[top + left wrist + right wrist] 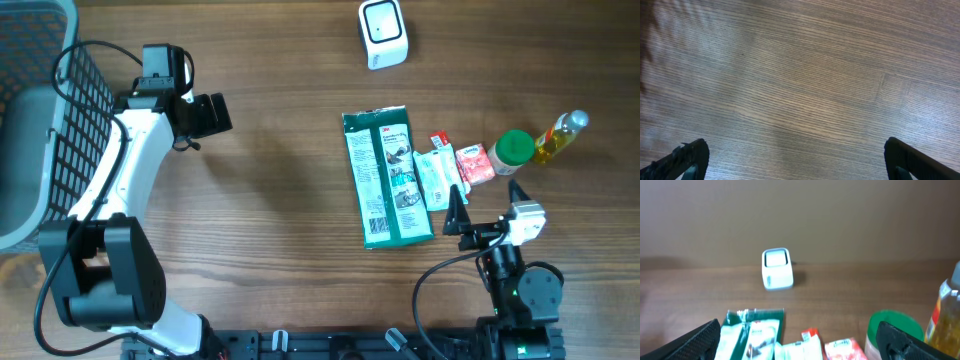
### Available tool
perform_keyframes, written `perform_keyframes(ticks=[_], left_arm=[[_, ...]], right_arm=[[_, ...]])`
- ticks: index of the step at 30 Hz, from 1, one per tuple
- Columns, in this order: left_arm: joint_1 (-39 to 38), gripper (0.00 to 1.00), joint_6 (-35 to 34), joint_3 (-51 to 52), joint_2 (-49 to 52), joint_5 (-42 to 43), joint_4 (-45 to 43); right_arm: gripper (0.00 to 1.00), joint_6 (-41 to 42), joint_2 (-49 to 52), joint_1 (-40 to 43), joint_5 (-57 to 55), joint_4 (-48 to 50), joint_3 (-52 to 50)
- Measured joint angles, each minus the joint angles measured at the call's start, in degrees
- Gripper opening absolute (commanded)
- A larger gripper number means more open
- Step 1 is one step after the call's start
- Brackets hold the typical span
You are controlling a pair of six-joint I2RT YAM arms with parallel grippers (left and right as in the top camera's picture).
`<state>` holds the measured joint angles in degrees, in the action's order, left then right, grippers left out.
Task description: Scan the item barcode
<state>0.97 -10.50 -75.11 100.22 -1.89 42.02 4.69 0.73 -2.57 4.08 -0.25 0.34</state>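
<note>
A white barcode scanner (pixel 383 33) stands at the back of the table, and the right wrist view shows the scanner (pixel 777 268) too. Items lie in a row at the right: a large green package (pixel 387 178), a small white-and-teal packet (pixel 436 178), a red packet (pixel 474 163), a green-lidded jar (pixel 514 147) and a yellow bottle (pixel 559 137). My right gripper (pixel 488 200) hovers open just in front of the small packets, holding nothing. Far to the left, my left gripper (pixel 222 112) is open over bare wood, its fingertips (pixel 690 157) wide apart.
A grey wire basket (pixel 40 120) fills the far left edge beside the left arm. The wooden table (pixel 280 200) lies bare between the left gripper and the green package (pixel 752 332). The jar (pixel 890 330) and bottle (pixel 945 315) stand close to my right finger.
</note>
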Motion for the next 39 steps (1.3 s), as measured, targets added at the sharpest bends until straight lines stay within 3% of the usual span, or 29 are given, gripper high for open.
perform_keyframes(ticks=[26, 29, 35, 39], left_arm=[[-1.55, 1.0, 0.0, 0.02, -0.9, 0.0, 0.02], [-4.04, 1.0, 0.02, 0.13, -10.12, -0.02, 0.0], [-4.68, 1.0, 0.0, -0.07, -48.33, -0.02, -0.37], [-4.68, 1.0, 0.0, -0.13, -62.1, -0.02, -0.28]], right_arm=[[1.0, -0.94, 0.0, 0.0, 0.0, 0.2, 0.0], [0.99, -0.94, 0.0, 0.0, 0.0, 0.2, 0.0], [1.0, -0.96, 0.0, 0.02, 0.0, 0.17, 0.0], [1.0, -0.96, 0.0, 0.0, 0.0, 0.17, 0.0]])
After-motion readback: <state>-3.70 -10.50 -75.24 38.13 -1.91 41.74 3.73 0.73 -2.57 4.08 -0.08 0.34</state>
